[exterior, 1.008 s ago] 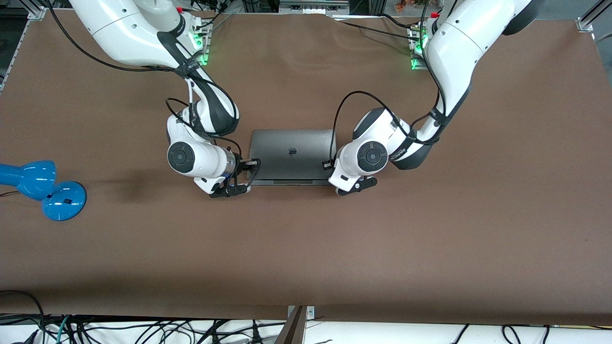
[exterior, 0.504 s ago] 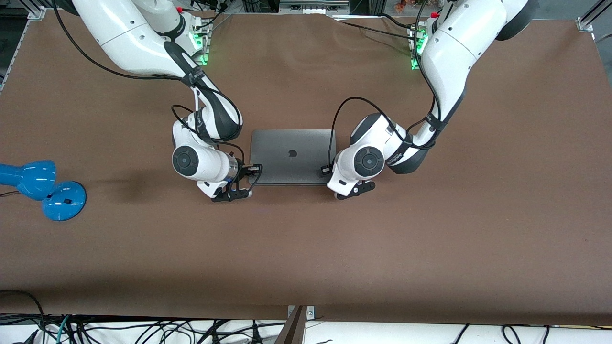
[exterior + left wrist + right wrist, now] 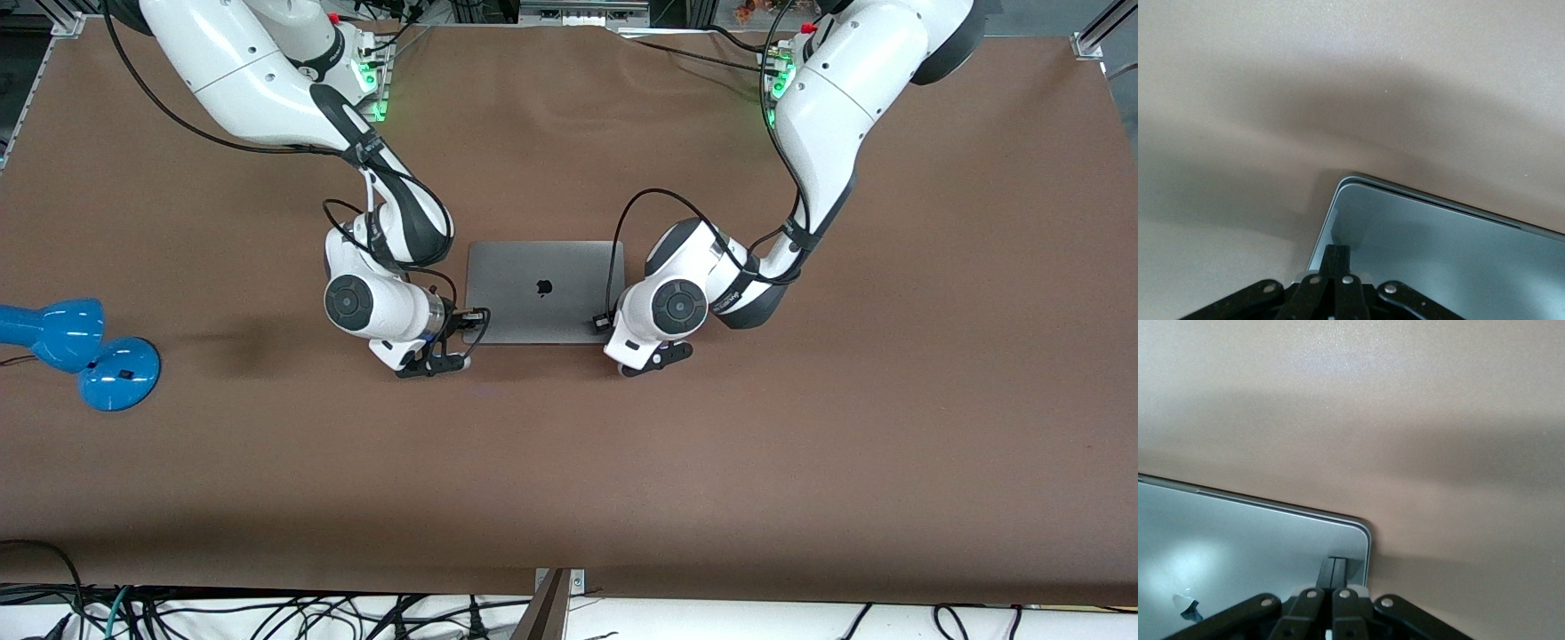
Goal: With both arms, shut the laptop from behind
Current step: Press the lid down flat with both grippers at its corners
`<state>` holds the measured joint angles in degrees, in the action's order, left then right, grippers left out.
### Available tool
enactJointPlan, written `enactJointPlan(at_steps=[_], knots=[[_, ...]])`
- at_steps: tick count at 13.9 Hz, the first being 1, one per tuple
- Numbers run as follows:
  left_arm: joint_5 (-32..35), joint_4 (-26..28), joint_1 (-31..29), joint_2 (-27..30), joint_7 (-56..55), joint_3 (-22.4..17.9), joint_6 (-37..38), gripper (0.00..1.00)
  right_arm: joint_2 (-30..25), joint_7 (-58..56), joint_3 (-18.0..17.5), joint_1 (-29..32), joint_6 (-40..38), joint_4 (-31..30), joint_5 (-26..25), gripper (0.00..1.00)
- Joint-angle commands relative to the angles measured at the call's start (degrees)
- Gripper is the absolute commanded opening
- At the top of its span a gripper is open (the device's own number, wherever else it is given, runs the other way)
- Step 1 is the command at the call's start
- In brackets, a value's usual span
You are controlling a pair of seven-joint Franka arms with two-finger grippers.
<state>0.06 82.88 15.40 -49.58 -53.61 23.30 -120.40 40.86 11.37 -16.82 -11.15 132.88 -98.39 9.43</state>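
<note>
Brown cloth covers the table (image 3: pixel 800 462), with a blue lamp (image 3: pixel 76 351) well apart at the right arm's end. Front view: the laptop (image 3: pixel 544 289) lies between my two arms, lid down, logo showing. My right gripper (image 3: pixel 471 314) and left gripper (image 3: pixel 600 318) sit over the lid's two corners nearest the front camera; their fingertips are hidden under the wrists here. Wrist views supply what the front view lacks: my left fingers (image 3: pixel 1336 261) are pressed together, tips resting on the lid just inside its rounded corner; my right fingers (image 3: pixel 1333 570) are likewise closed, on the lid at the matching corner. Neither pair grips anything.
</note>
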Motion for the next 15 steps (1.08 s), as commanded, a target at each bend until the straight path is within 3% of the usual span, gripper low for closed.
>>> enactJointPlan(at_steps=[1, 12, 13, 14, 15], knots=[[2.0, -2.1, 0.9, -1.5, -1.2, -0.6, -0.3, 0.00, 1.5, -0.4, 0.9, -1.4, 1.5, 1.2, -0.6, 0.00], [2.0, -2.1, 2.2, -1.0, -1.2, -2.2, -0.6, 0.00, 1.1, 0.2, 1.4, -1.6, 0.8, 2.3, 0.1, 0.00], [2.1, -2.1, 2.0, -0.6, -1.1, -2.2, -0.5, 0.05, 0.3, 0.9, 1.4, -1.4, 0.4, 2.3, 0.2, 0.00], [2.2, -2.1, 1.5, -0.1, -1.1, -2.2, -0.3, 0.33, -0.4, 2.1, 1.4, -1.2, -0.5, 2.4, 0.5, 0.00], [2.2, -2.1, 1.2, 0.5, -1.1, -2.2, 0.2, 0.72, -1.3, 2.7, 1.4, -1.2, -1.8, 3.1, 1.0, 0.02]])
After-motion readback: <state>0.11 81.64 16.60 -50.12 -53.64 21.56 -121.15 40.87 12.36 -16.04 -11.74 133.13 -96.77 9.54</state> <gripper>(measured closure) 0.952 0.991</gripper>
